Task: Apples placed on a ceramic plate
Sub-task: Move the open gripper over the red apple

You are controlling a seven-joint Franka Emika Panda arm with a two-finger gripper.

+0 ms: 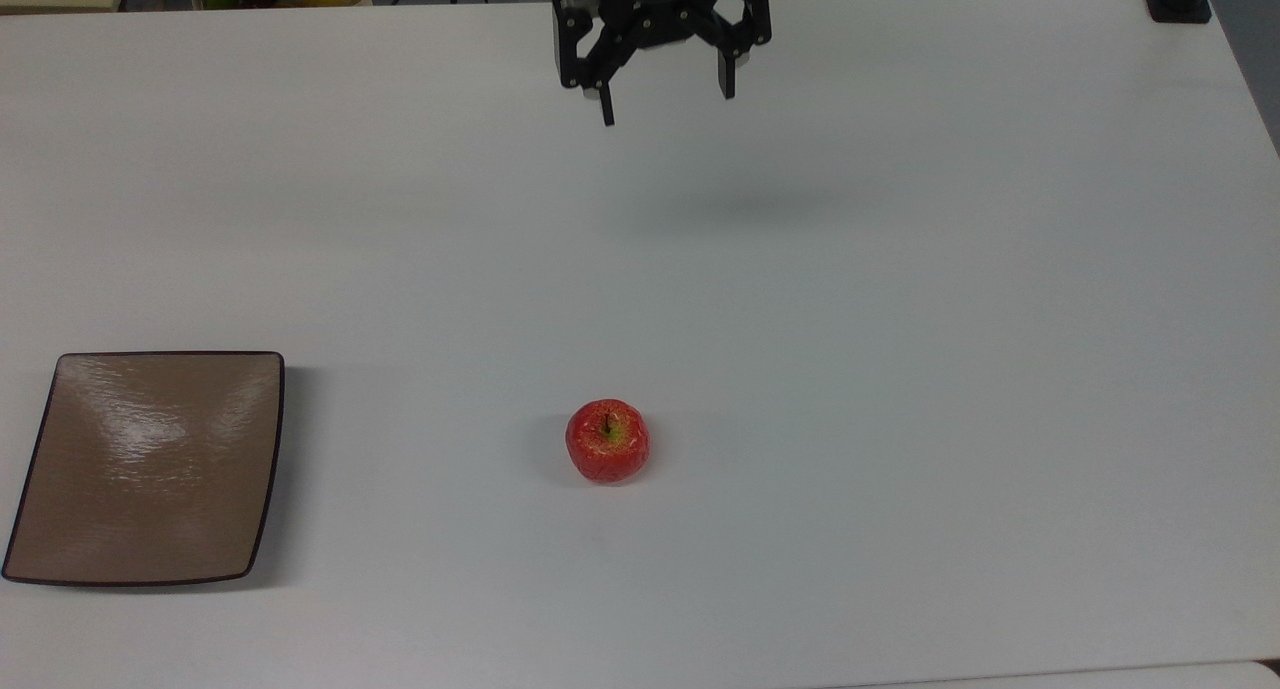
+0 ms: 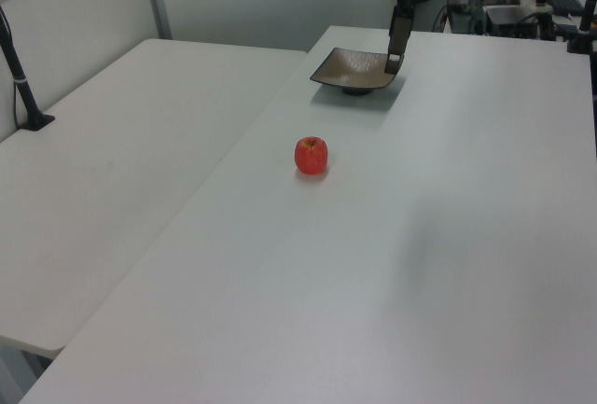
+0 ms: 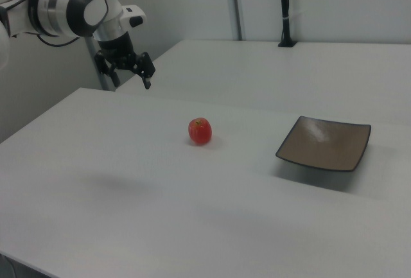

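One apple (image 1: 607,441) (image 2: 312,156) (image 3: 200,131), one ceramic plate (image 1: 150,467) (image 2: 357,68) (image 3: 325,144), one gripper (image 1: 667,97) with two fingers, one robot arm (image 3: 70,9), two white tables (image 2: 448,236) (image 2: 112,171), two black posts (image 2: 20,77) (image 3: 283,8)
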